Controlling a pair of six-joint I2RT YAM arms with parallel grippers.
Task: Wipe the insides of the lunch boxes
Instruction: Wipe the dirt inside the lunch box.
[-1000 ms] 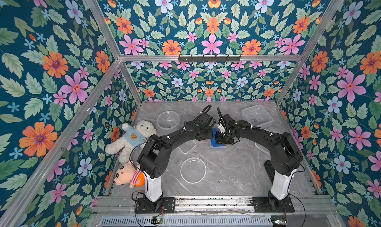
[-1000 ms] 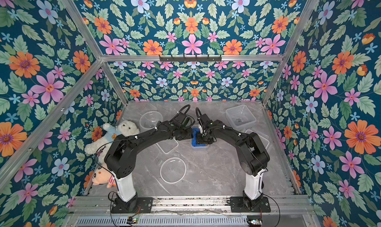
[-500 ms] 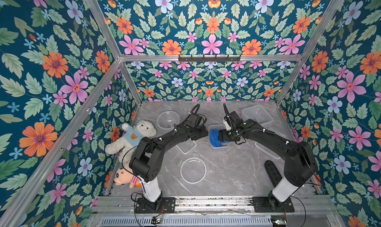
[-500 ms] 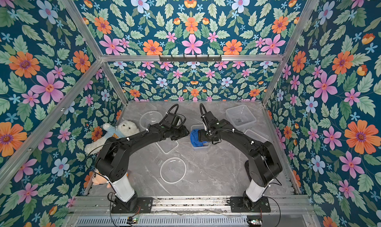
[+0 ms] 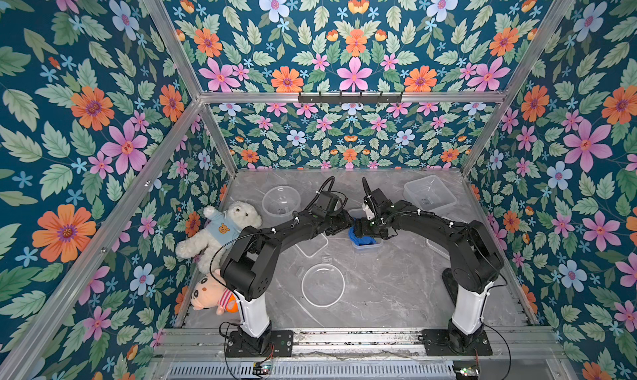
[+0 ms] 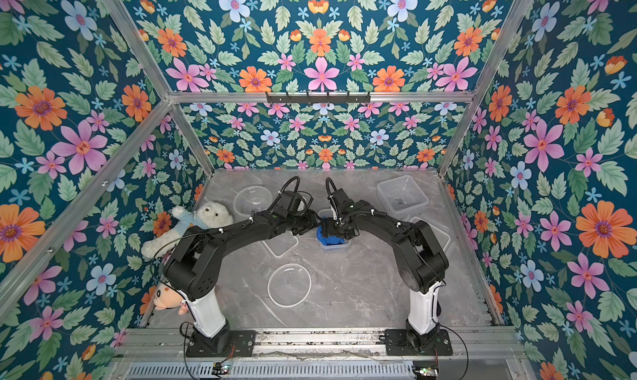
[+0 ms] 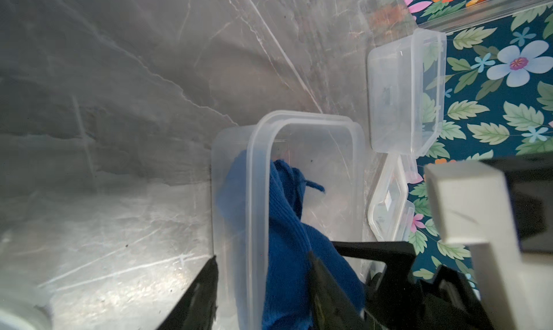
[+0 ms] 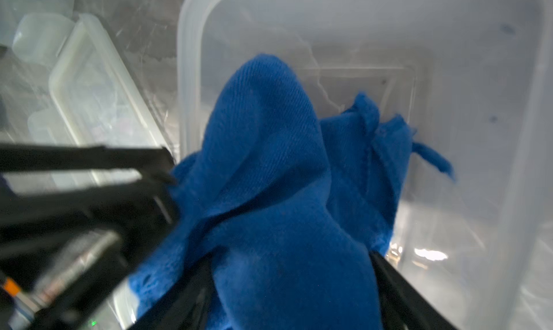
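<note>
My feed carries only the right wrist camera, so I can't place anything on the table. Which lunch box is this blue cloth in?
Observer: The blue cloth lies in the small rectangular clear plastic tub, at the middle of the grey marble table.
Operator: What is the black blur beside it?
Observer: The left gripper. The left wrist view shows one finger outside the tub's wall and the other inside.
Operator: Where are the other boxes?
Observer: The large square clear tub stands at the far right corner, the round clear tub at the far left.
</note>
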